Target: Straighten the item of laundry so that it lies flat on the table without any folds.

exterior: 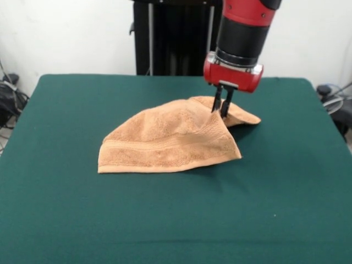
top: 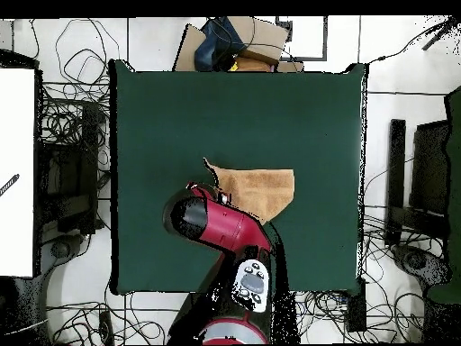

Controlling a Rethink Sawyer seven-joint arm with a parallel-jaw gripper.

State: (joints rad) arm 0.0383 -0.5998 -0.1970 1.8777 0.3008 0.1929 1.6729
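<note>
We see the orange-tan terry-cloth towel (exterior: 170, 143) lying on the dark green table (exterior: 66, 220), a little toward the robot's side of the table's middle in the front view. The towel is not flat: it is folded over itself into a rough wedge, with a long hemmed edge and a woven band stripe running along the side nearest the front camera, and a smaller flap poking out behind the peak toward the robot. The cloth rises to a raised peak at that point. The red and black arm (exterior: 242, 38) comes down from above, and its claw (exterior: 222, 108) sits right at the peak of the towel; the two dark fingers (exterior: 216, 102) stand close together, narrow, with the towel's raised fold pinched between them. In the overhead view the towel (top: 261, 191) shows as a tan patch near the middle of the table (top: 162, 117), with one thin corner pointing away from the robot's base, and the arm (top: 216, 225) covers the part of the towel nearest that base, so we cannot see the claw itself there. Around the table, cables (top: 76, 108) lie tangled on the floor, and a cardboard box (top: 225, 45) sits just beyond the table's far edge from the robot.
</note>
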